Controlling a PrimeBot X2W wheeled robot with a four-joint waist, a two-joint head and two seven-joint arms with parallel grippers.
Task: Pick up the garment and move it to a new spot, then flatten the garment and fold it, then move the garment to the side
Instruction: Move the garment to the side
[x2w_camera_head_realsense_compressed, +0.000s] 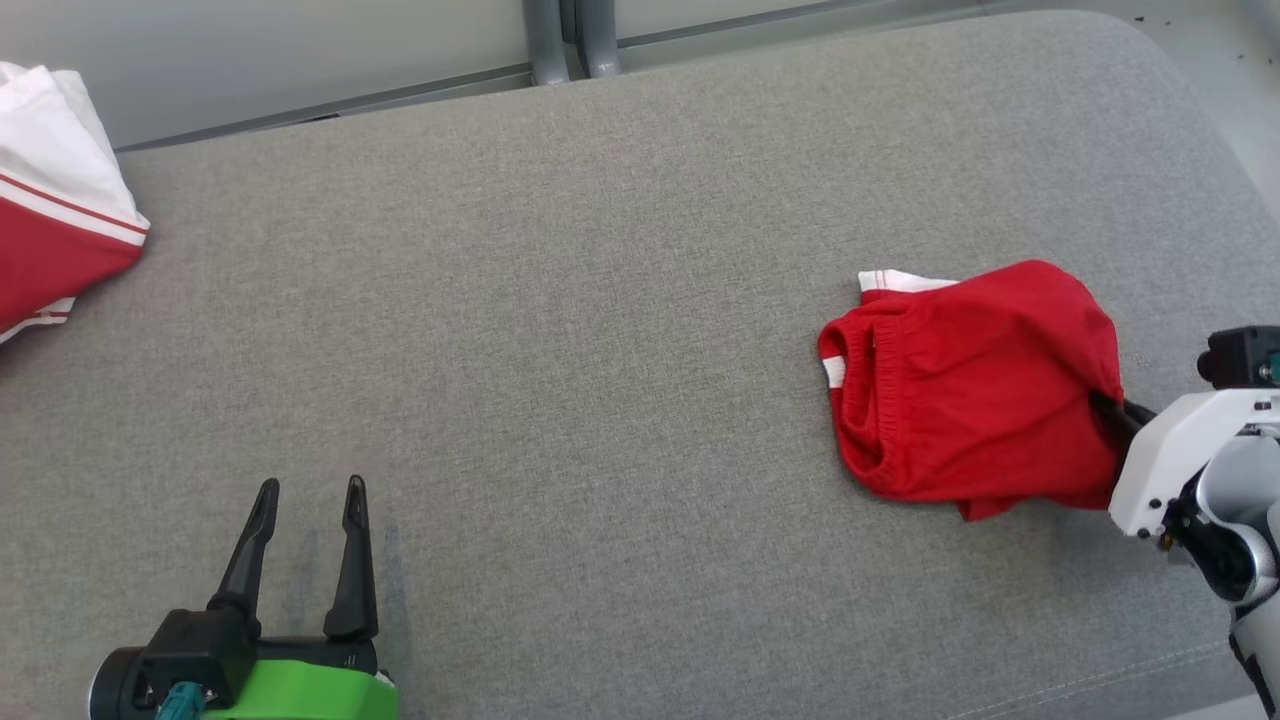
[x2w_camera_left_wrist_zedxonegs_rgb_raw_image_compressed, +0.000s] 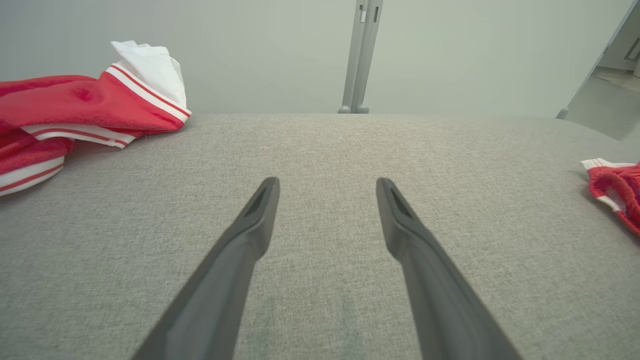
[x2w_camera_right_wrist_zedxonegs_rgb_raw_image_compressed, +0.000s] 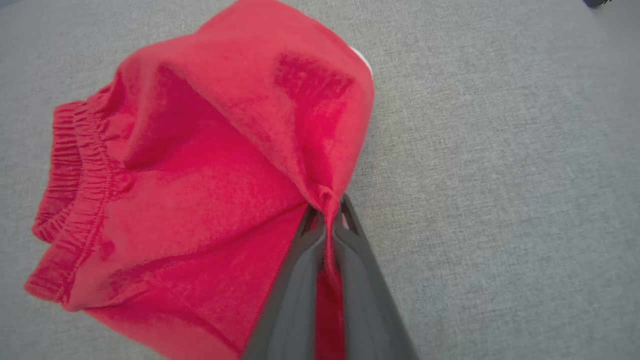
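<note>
Fingers of right gripper (x2w_camera_right_wrist_zedxonegs_rgb_raw_image_compressed: 327, 210) pinch fold of red garment (x2w_camera_right_wrist_zedxonegs_rgb_raw_image_compressed: 200, 175) on grey cushion (x2w_camera_head_realsense_compressed: 600, 300); left gripper (x2w_camera_head_realsense_compressed: 312, 484) fingers spread, empty.

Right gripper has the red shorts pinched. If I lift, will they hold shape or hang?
Probably floppy: the red shorts crease in soft folds toward the right gripper. Lifted, they should hang and bunch, elastic waistband trailing. Likely light, since a thin pinch of cloth tents them.
</note>
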